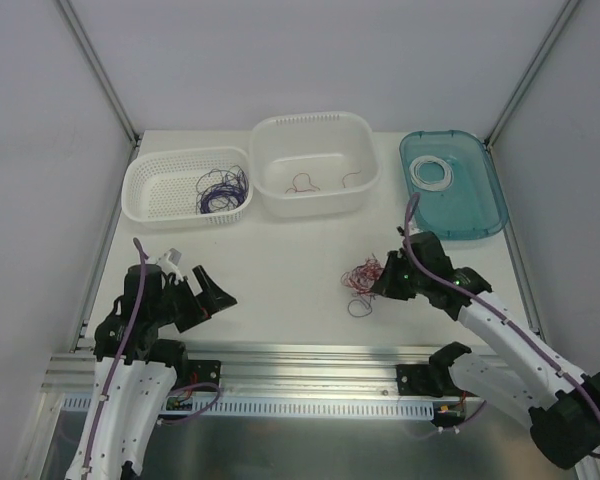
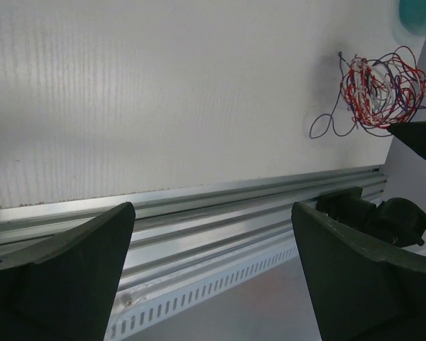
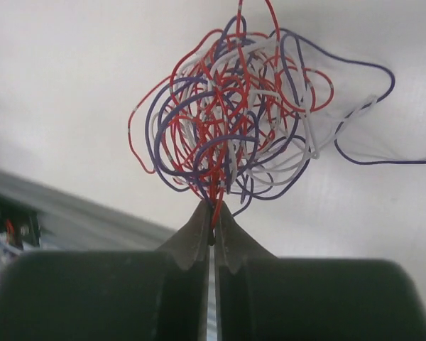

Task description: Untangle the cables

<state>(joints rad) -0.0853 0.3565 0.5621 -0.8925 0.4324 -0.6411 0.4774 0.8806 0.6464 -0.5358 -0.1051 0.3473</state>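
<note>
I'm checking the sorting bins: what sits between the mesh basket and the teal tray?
The top view shows a white tub there, holding a few loose red cables, flanked by the mesh basket and teal tray.

Bright, even overhead light with soft shadows throughout.
The top view is sharp, with glare along the aluminium rail [image 1: 300,358] and pale walls [image 1: 40,150] nearly washed out. In the left wrist view the left gripper [image 2: 213,213] is dark and soft-edged, and the table [image 2: 163,92] is faintly hazy. In the right wrist view the cables [image 3: 231,121] are crisp against bright white, while the right gripper [image 3: 213,209] is near-black and blurred.
</note>
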